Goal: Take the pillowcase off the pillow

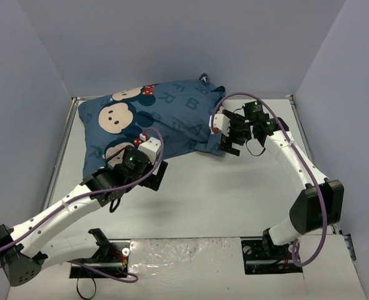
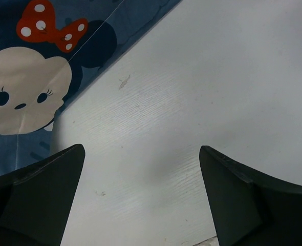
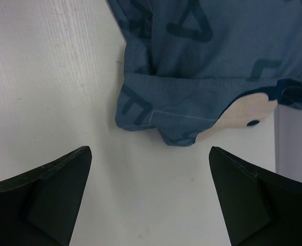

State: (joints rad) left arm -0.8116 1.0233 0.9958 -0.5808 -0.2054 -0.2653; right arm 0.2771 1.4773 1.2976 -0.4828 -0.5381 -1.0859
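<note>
Near edge of the bench (image 1: pixel 222 206): we saw both arms rooted there and reaching away from us toward the bedding.
Left hand (image 2: pixel 142 148): its jaws stood wide with nothing between them, well above bare bench, just beside the near-left edge of the cover where a mouse face wore a red dotted bow.
Right hand (image 3: pixel 151 148): it was equally wide and empty, and faced the near-right corner of the cover, where a folded, stitched hem lay on the bench between the lines of its fingers.
Pillowcase (image 1: pixel 172 119): the dark blue printed cloth lay across the far half of the bench, left end toward the left wall, and looked plump and full.
Pillow: we saw none of it; we judged it was wholly inside the cover.
Handling: we judged the cloth thin, limp and light, prone to bunching and slipping, and the filling soft, bulky and likely to drag along with it.
Where to hold: we judged the loose hemmed corner at the right the best pinch, since the fabric stood free of the filling there.
Open end: we could not tell which side it was.
</note>
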